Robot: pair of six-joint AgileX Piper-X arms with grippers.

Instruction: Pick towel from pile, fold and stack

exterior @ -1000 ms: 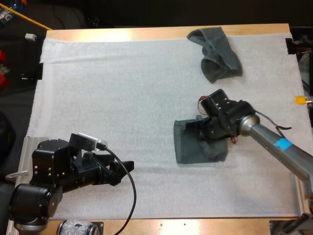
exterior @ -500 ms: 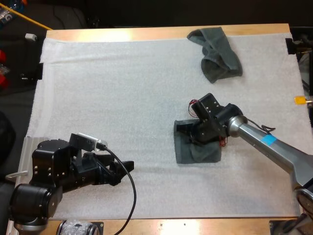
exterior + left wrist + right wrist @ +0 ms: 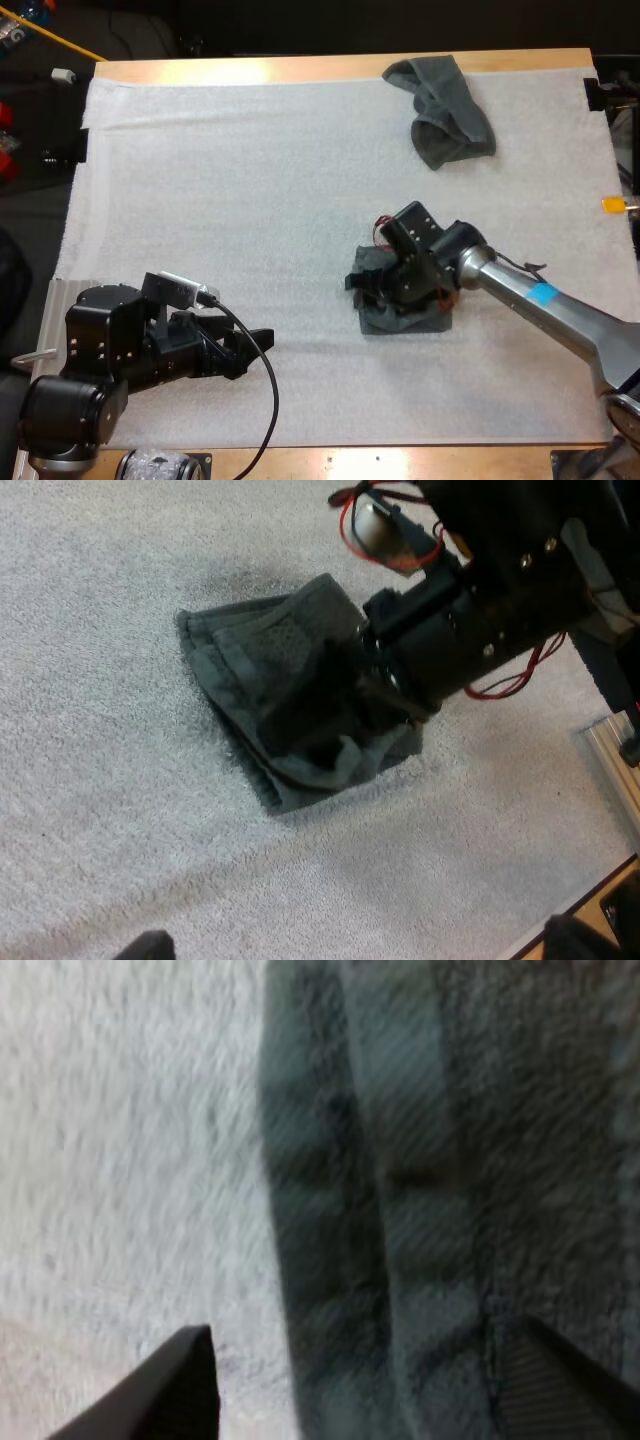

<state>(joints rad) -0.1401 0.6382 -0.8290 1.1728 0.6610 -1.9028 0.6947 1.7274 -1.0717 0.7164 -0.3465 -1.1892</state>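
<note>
Presently the right hand [image 3: 368, 288] is down on the folded towel [image 3: 405, 320], which lies on the white mat [image 3: 250, 180] somewhat right of the desk's [image 3: 300, 68] middle, nearer its near edge than its far one. Its fingers stand apart, one over bare mat beside the towel's edge, the other over the cloth, clamping nothing. The crumpled towel [image 3: 447, 112] sits well apart, by the desk's far right corner. The left hand [image 3: 252, 343] hangs high by the near left corner, fingers apart, clear of everything.
</note>
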